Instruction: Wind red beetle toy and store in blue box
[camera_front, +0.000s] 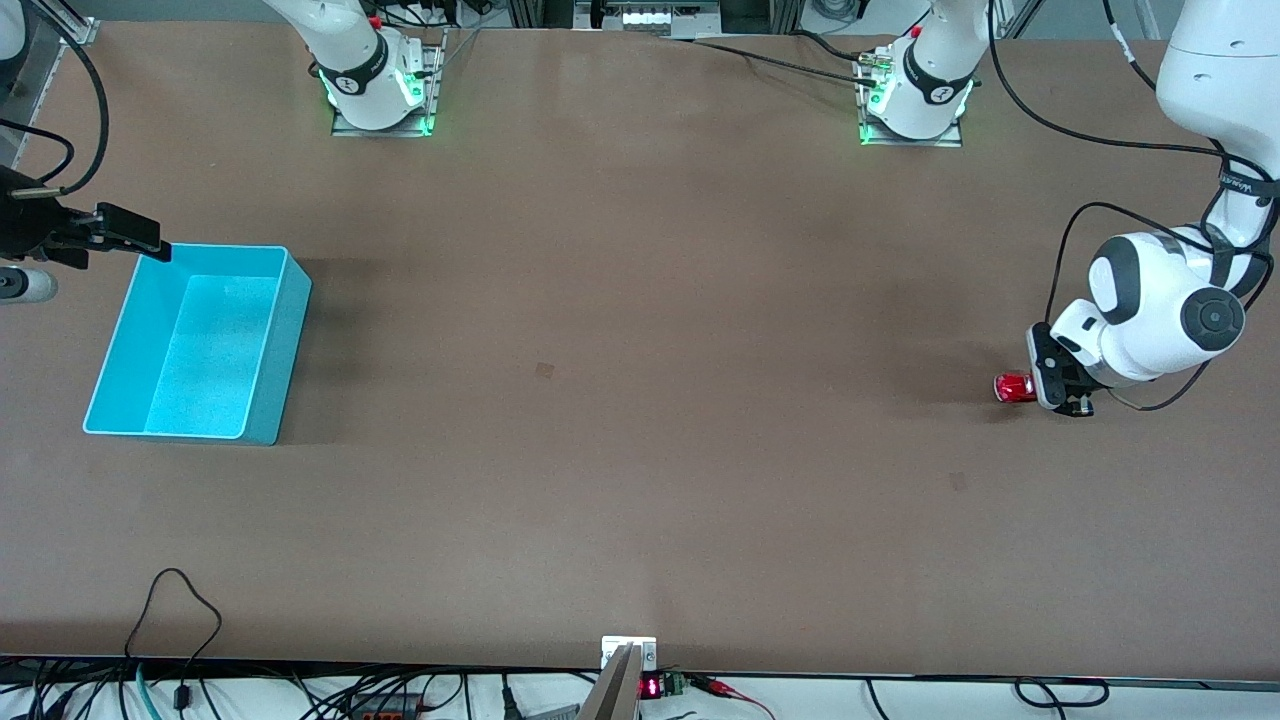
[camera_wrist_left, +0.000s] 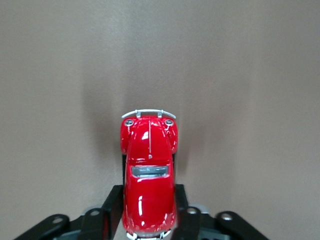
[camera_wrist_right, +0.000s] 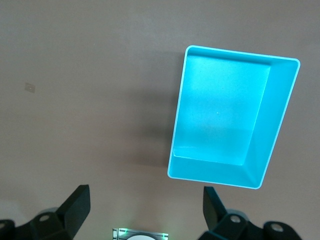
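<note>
Trouble is most likely at the grip itself. At the left arm's end of the brown table (camera_front: 640, 400), about midway between its edges, the left gripper (camera_front: 1062, 385) is down at the surface with the red beetle toy (camera_front: 1015, 388), a tiny glossy red car with a rounded body and silvery bumper. The left wrist view shows the car (camera_wrist_left: 149, 177) lying lengthwise between the black fingers (camera_wrist_left: 112, 207), which flank its rear half; whether they are pinching the body or have let go I cannot tell. If the hold is loose, pulling the car back along the table to wind it would let the smooth, rounded shell slide out, and the wheels would skid rather than turn. A lift from here could drop it for the same reason. The blue box (camera_front: 200, 345), a light-blue rectangular plastic bin with an open top, sits well apart at the right arm's end of the table, so the carry spans nearly the whole length and any slip leaves the car on bare table. The right gripper (camera_wrist_right: 145, 207) waits above the table just beside the box (camera_wrist_right: 232, 117), fingers spread wide and holding nothing. A released wound car may also roll away.
</note>
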